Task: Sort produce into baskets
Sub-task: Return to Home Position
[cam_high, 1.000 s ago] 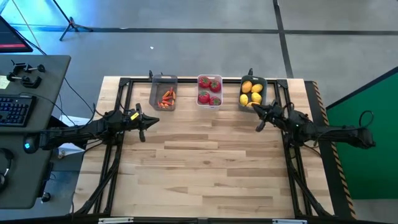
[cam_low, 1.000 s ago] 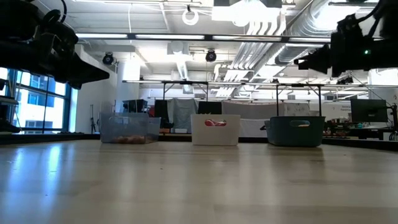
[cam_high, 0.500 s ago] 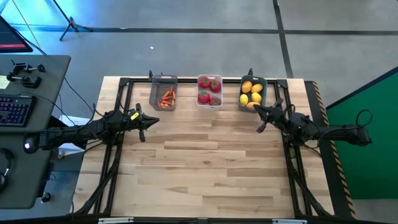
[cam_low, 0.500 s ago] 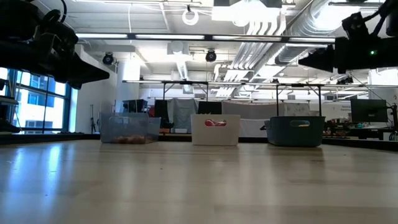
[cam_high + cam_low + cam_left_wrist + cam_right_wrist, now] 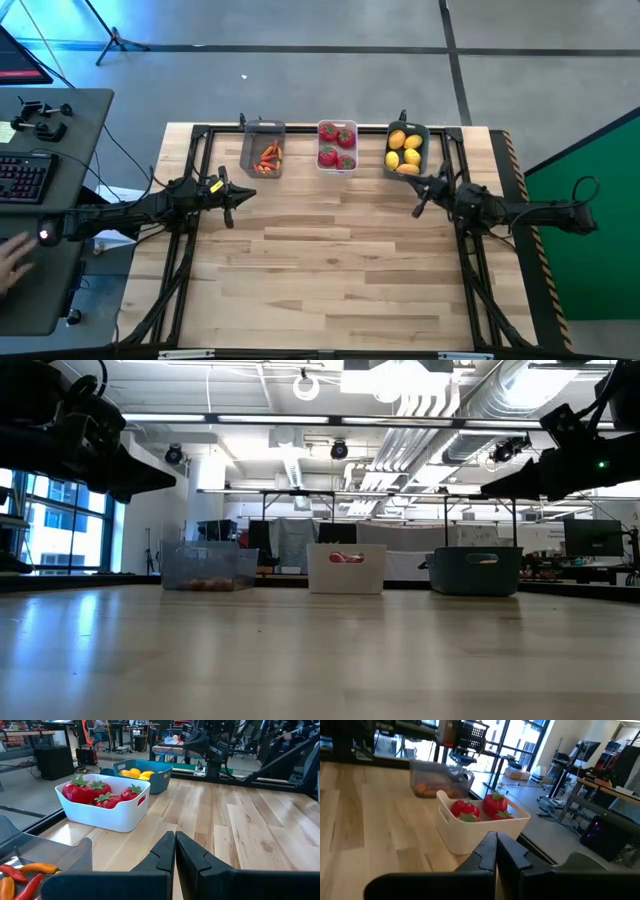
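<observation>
Three baskets stand in a row along the far edge. The smoky grey one (image 5: 263, 152) holds slim orange-red pieces (image 5: 25, 875). The white one (image 5: 337, 146) holds red tomatoes (image 5: 95, 792). The dark teal one (image 5: 407, 150) holds yellow lemons (image 5: 403, 150). My left gripper (image 5: 240, 195) hovers shut and with nothing between its fingers, near the grey basket, toward the table's left. My right gripper (image 5: 420, 195) hovers shut and likewise holding nothing, just on the near side of the teal basket. In each wrist view the fingers (image 5: 175, 840) (image 5: 496, 840) meet with no gap.
Bare wooden tabletop (image 5: 330, 260) stretches from the baskets to the near edge. Black frame rails (image 5: 185, 270) run along the table's left and right sides. A desk with a keyboard (image 5: 25, 175) stands left of the table, and a person's hand (image 5: 10, 262) shows there.
My right gripper has rolled at the wrist and tipped, sinking slightly and drawing a little back from the dark teal basket toward the near edge. It has stayed shut.
</observation>
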`<state>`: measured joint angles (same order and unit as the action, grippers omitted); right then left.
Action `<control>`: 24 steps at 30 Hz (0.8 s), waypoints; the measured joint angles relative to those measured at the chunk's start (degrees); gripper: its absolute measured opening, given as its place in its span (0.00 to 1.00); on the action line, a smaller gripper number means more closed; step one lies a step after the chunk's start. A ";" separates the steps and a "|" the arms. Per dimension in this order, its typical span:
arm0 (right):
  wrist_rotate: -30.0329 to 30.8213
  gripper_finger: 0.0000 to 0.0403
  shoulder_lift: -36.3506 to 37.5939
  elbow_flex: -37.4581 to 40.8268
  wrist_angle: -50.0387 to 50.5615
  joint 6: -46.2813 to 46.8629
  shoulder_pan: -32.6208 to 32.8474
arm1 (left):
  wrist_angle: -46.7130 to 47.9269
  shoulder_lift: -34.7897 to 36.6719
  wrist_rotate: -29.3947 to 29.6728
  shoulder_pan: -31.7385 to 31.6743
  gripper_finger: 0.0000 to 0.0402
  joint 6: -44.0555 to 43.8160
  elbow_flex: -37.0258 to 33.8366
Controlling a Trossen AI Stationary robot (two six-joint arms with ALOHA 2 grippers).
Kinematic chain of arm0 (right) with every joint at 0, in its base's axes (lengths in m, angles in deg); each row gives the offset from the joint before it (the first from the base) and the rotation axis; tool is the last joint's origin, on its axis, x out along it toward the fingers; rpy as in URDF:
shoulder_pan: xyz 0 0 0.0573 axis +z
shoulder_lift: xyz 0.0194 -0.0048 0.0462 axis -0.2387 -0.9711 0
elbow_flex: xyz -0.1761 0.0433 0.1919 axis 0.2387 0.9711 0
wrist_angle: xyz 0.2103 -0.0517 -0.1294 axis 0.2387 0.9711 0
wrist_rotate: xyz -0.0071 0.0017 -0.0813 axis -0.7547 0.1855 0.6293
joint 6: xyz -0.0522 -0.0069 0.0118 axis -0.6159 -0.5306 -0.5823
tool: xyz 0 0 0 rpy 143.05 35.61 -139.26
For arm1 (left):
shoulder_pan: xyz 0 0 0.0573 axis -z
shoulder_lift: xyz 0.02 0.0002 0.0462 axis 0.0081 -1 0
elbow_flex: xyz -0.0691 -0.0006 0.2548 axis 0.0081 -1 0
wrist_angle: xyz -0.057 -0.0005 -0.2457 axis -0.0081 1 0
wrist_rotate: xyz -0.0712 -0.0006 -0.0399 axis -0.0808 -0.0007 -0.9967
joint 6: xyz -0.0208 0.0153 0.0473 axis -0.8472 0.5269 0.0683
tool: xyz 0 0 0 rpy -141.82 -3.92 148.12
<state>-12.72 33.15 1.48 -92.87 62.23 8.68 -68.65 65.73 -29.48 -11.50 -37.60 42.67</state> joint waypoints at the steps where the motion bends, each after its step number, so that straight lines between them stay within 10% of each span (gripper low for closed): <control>1: 0.00 0.00 0.00 0.00 0.51 0.00 0.00 | -0.01 0.00 -0.02 0.00 0.00 0.00 0.00; 24: 0.00 0.00 -0.01 0.02 2.29 0.01 0.00 | -0.01 0.00 -0.02 0.00 0.00 0.00 0.00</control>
<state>-12.72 33.14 1.50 -90.58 62.23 8.68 -68.67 65.73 -29.50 -11.50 -37.60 42.67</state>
